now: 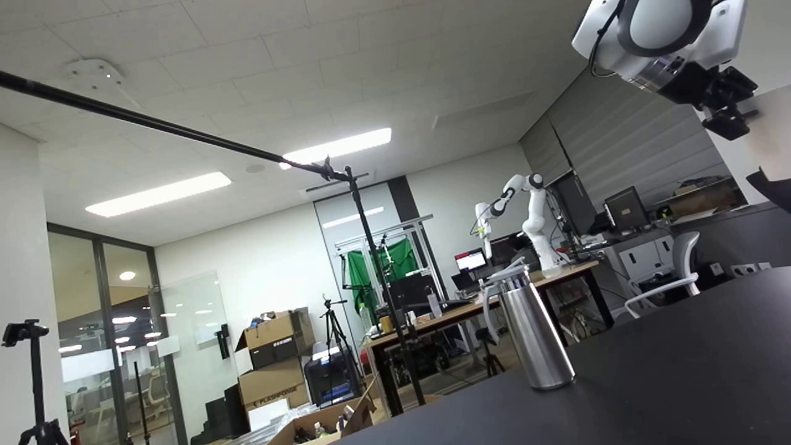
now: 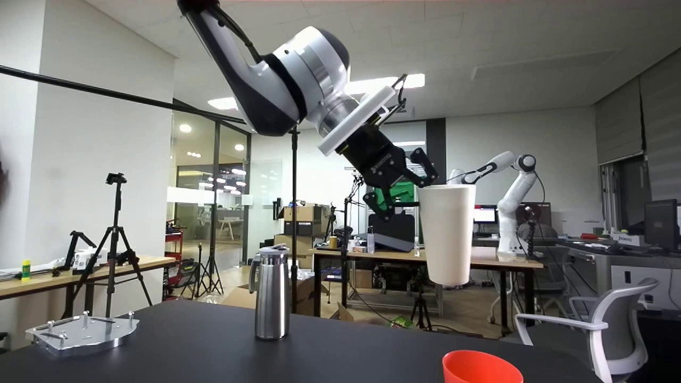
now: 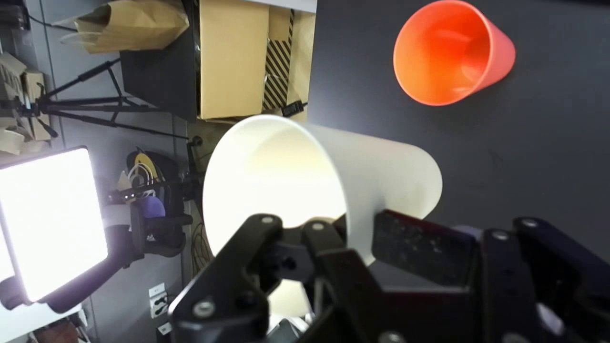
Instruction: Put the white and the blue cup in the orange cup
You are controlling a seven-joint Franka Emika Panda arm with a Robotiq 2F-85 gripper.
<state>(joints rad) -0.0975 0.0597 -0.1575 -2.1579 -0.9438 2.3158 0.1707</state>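
The hand [image 2: 419, 192] clamps the white cup [image 2: 448, 239] aloft by its wall, not yet in the orange cup [image 2: 481, 368] at near right, and I can't spot the blue cup.

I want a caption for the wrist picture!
Robot hand holding a white cup, with an orange cup on the table.

The orange cup [image 2: 482, 368], cropped by the bottom edge in an exterior view, shows us only its upper part. The gripper [image 3: 360, 227], blurred in the wrist view, hides some of the white cup [image 3: 355, 166].
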